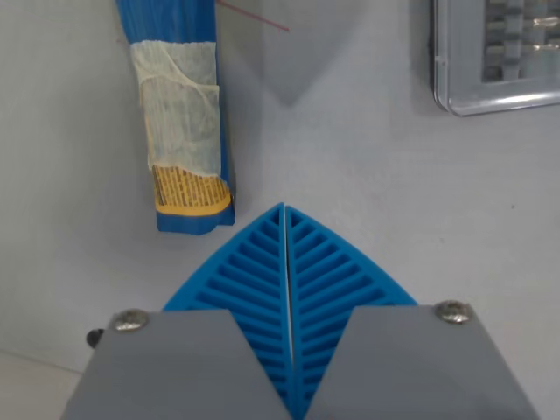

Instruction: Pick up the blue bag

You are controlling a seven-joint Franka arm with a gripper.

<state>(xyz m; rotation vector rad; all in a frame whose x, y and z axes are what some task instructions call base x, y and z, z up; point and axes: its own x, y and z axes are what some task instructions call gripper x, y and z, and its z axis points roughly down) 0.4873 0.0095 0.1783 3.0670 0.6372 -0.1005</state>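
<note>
The blue bag [179, 105] lies on the light grey table at the wrist view's upper left. It is a long blue pack with a pale wrapped band and a yellow printed strip near its lower end. My gripper [285, 210] sits at the bottom centre, its two blue ribbed fingers [249, 280] pressed together tip to tip with nothing between them. The fingertips are just right of and below the bag's lower end, apart from it.
A clear plastic tray [494, 57] with ridged contents occupies the upper right corner. A thin red line [254, 17] is drawn on the table near the top. The gripper's shadow falls on the table at top centre.
</note>
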